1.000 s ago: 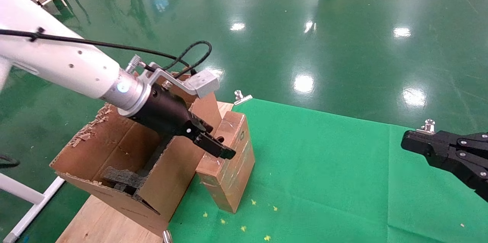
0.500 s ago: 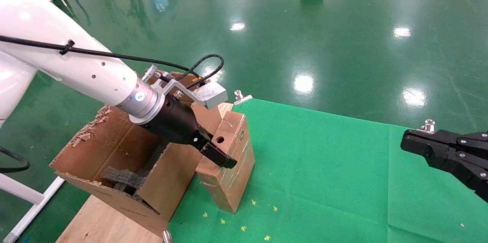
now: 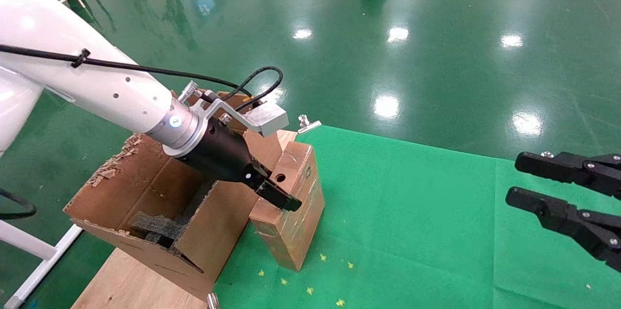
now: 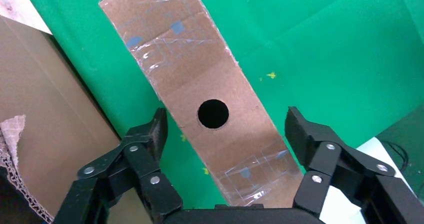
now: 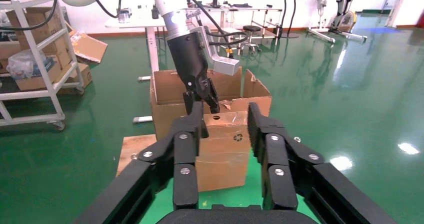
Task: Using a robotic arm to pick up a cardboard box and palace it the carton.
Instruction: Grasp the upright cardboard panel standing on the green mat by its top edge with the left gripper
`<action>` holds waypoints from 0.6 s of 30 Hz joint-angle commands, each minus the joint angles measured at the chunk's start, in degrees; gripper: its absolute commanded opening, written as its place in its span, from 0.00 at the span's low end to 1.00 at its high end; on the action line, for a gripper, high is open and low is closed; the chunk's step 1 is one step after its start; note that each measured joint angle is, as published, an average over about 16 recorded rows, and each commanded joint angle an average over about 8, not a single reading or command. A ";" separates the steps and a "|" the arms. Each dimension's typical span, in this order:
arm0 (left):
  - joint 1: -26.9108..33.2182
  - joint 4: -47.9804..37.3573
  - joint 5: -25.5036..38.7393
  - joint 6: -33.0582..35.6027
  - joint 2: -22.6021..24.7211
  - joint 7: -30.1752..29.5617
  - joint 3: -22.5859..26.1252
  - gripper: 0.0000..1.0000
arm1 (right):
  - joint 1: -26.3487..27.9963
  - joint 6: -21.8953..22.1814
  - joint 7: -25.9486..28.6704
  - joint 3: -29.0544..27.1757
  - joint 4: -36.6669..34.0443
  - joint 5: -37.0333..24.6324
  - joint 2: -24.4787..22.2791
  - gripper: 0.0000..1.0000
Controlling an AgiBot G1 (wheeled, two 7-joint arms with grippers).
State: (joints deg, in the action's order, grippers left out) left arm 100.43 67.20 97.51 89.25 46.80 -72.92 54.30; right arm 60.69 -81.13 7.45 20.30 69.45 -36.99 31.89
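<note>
the left pincer (image 4: 220, 134) has come lower, its fingers wide open astride the cardboard box (image 3: 291, 202) but holding nothing, while the idle right pincer (image 3: 538, 183) has opened too, so the grasp seems next.

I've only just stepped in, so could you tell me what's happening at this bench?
The robotic arm, the robot's left, has its gripper open around the narrow top of the cardboard box, one finger on each side of the face with the round hole; the fingers are not touching it. The box stands upright on the green cloth, right beside the carton with torn flaps. The right gripper waits open at the far right.
</note>
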 commanded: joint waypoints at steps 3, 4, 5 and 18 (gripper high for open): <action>-0.02 -0.09 -0.12 -0.01 -0.06 0.04 -0.14 0.00 | 0.00 0.00 0.00 0.00 0.00 0.00 0.00 1.00; -0.02 -0.10 -0.14 -0.01 -0.07 0.04 -0.16 0.00 | 0.00 0.00 0.00 0.00 0.00 0.00 0.00 1.00; -0.02 -0.12 -0.16 -0.01 -0.08 0.05 -0.18 0.00 | 0.00 0.00 0.00 0.00 0.00 0.00 0.00 1.00; -0.07 -0.21 -0.25 -0.03 -0.13 0.09 -0.32 0.00 | 0.00 0.00 0.00 0.00 0.00 -0.01 0.00 1.00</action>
State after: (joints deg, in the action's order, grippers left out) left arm 100.39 67.01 97.23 89.18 46.66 -72.81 53.97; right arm 60.69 -81.13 7.45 20.30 69.46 -37.00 31.89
